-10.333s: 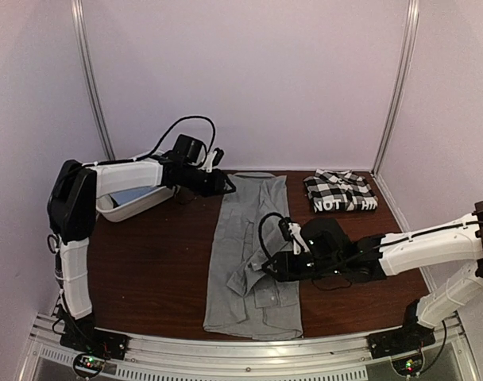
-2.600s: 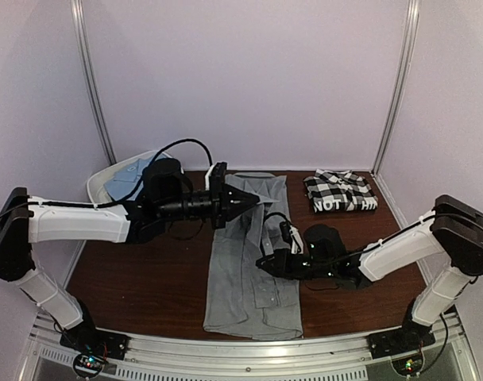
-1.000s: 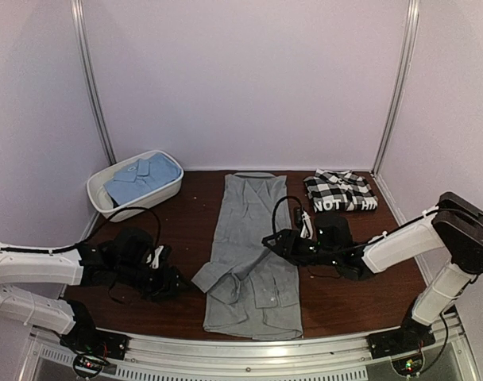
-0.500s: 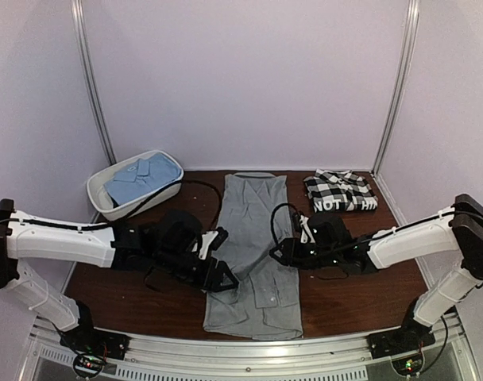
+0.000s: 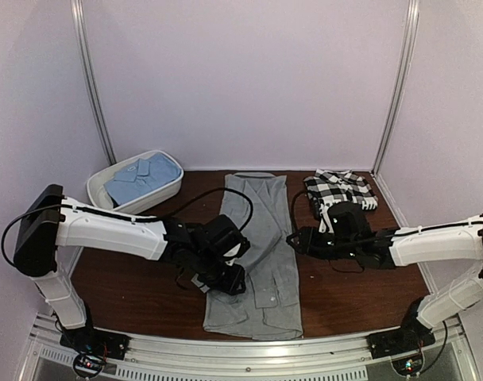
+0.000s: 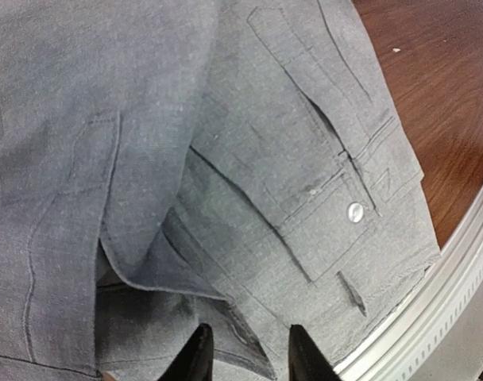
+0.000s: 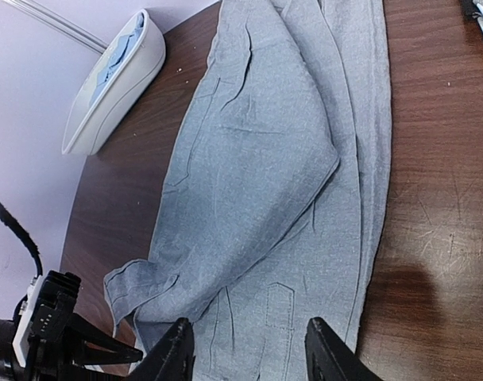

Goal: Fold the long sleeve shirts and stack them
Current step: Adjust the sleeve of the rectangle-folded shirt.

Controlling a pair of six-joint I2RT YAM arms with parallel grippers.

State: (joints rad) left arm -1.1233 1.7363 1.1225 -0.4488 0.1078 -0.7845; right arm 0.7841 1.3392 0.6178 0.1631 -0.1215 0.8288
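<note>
The grey long sleeve shirt (image 5: 257, 238) lies lengthwise down the middle of the table, a sleeve folded across its body. My left gripper (image 5: 232, 284) hovers over its lower left part. In the left wrist view the gripper (image 6: 249, 359) is open, with a grey fold and a buttoned cuff (image 6: 354, 211) below the fingers. My right gripper (image 5: 292, 240) is at the shirt's right edge, and the right wrist view shows this gripper (image 7: 249, 353) open and empty above the cloth (image 7: 265, 175). The checked shirt (image 5: 341, 192) lies folded at the back right. The light blue shirt (image 5: 144, 178) sits in the tub.
A white plastic tub (image 5: 106, 208) stands at the back left, and it also shows in the right wrist view as the tub (image 7: 114, 95). Bare brown table (image 5: 146, 278) flanks the grey shirt. A metal rail (image 5: 249, 349) runs along the near edge.
My left arm has swung in from the near left onto the grey shirt's lower left, and its jaws have narrowed. The sleeve end sticks out left. My right gripper has drawn back to the shirt's right edge.
</note>
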